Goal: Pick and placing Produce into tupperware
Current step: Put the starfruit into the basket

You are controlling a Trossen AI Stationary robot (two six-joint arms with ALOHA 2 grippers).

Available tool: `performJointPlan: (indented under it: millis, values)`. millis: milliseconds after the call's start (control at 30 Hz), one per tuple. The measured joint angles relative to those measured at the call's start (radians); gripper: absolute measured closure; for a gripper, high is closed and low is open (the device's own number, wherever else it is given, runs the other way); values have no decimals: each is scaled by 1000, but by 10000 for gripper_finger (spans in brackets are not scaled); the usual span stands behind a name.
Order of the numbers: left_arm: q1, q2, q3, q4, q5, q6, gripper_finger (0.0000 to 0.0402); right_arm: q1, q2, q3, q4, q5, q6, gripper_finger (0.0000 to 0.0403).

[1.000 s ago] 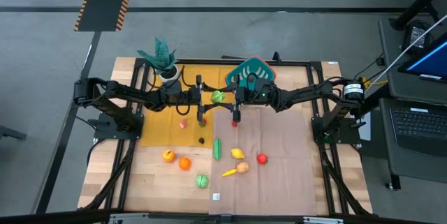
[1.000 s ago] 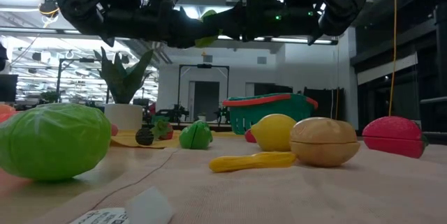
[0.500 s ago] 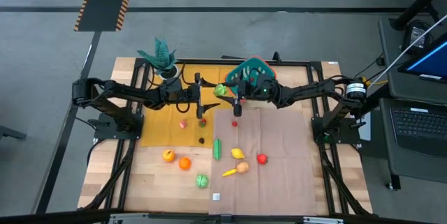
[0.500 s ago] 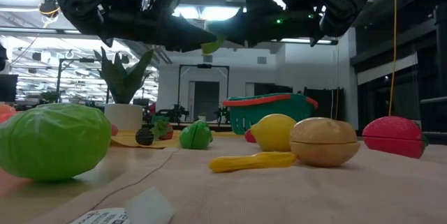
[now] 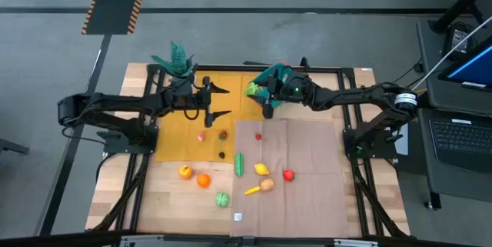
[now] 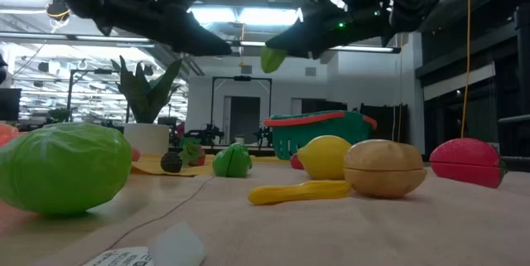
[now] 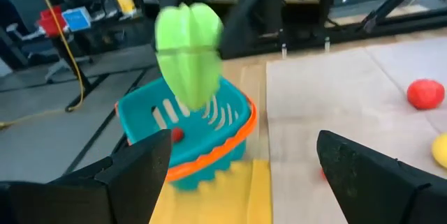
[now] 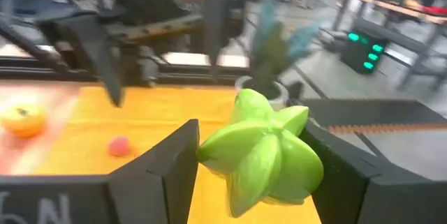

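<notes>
Now right jaws grip green starfruit over tupperware; left jaws wide, empty (plant beside).

Wooden table with two mats

A yellow mat lies under the left gripper; a tan cloth spreads below the right gripper, scattered with produce.

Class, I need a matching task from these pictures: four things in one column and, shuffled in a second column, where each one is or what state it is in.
Things:
1. green star-shaped fruit
2. left gripper
3. tupperware
4. red round fruit

Descriptions:
A. lying on the brown mat
B. open and empty over the yellow mat
C. gripped by the right gripper
D. a small red piece inside

Pairs: 1-C, 2-B, 3-D, 4-A
</notes>
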Motion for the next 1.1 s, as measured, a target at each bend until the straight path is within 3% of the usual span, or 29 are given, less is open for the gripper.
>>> performJointPlan:
  millis: [200,400,667,967,1100]
  values:
    - [16,-37,0,-60,-2,4,47,-32,-77,0,-136,88,-3,187]
    - [41,-36,0,-83,-3,18,52,-41,-126,0,-250,296,26,187]
    - [54,-36,0,-93,-3,18,47,-41,-131,0,-301,466,63,187]
    - [53,-36,0,-106,-3,5,48,-58,-130,1,-320,454,111,187]
    - [53,-36,0,-106,-3,5,48,-121,-129,40,-454,350,195,187]
